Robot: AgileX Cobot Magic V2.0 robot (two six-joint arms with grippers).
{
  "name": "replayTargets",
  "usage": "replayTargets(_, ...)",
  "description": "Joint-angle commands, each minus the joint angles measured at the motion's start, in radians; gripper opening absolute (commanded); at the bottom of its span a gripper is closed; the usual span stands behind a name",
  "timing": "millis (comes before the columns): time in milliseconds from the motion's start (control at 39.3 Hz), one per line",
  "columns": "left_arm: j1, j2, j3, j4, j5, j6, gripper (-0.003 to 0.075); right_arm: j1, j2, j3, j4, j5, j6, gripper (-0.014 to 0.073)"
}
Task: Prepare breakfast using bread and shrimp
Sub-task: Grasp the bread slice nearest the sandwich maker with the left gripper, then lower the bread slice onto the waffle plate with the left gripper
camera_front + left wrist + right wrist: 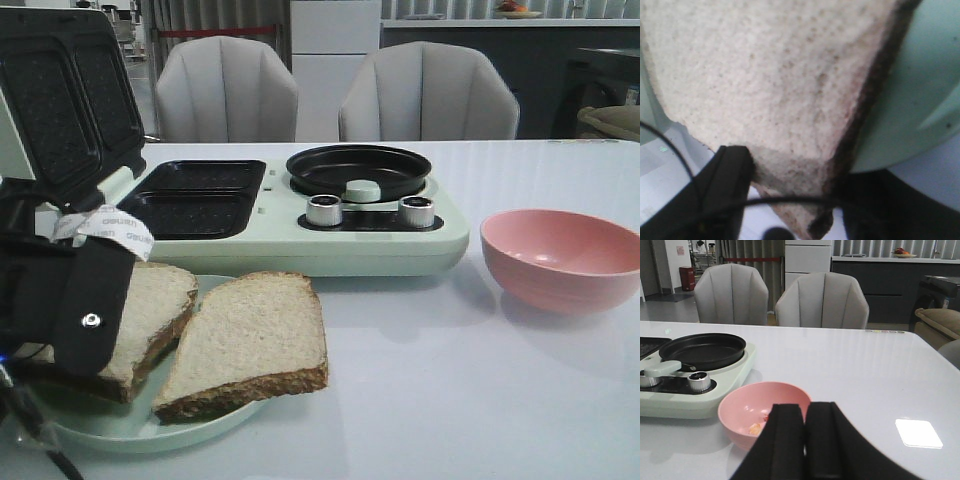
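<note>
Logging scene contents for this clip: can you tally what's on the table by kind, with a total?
Bread slices: 2
Plates: 1, pale green, under the bread
Bowls: 1, pink, with a few shrimp pieces inside, too hidden to count
Cooking appliances: 1, pale green sandwich maker with round pan
Total: 5, shrimp not counted

Open surface point(430, 390) lies between the bread plate point(110, 428) and pink bowl point(563, 258); the breakfast maker point(300, 215) blocks behind.
</note>
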Motion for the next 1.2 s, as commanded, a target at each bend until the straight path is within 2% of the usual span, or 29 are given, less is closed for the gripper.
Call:
replayTargets(0, 0.002, -0.016, -0.014, 0.008, 0.042, -0.018, 0.0252, -0.003, -0.022, -0.015, 0.0, -0.093, -0.006, 0.0153)
replayTargets(51, 0.002, -0.018, -0.014, 0.001, 0.056, -0.018, 0.0193, -0.003, -0.022, -0.015, 0.0, -0.093, -0.006, 0.0153)
replayTargets(127, 0.0, -0.027, -0.014, -0.003, 0.065, -0.018, 0.0165, -0.003, -0.022, -0.015, 0.0, -0.093, -0.006, 0.0153)
replayTargets(814, -0.026, -0.365, -0.053, -0.006, 0.068, -0.018, 0.0166, -0.003, -0.022, -0.015, 0.0, -0.093, -0.006, 0.0153)
replayTargets(992, -0.004, -0.364, -0.137, 0.068, 0.061, -0.018, 0.0166, -0.003, -0.022, -0.015, 0.0, -0.093, -0.006, 0.0153)
replayTargets(1170, 0.08, -0.28, -0.271, 0.123, 0.0, -0.018, 0.0166, -0.003, -0.022, -0.015, 0.0, -0.093, -0.006, 0.0153)
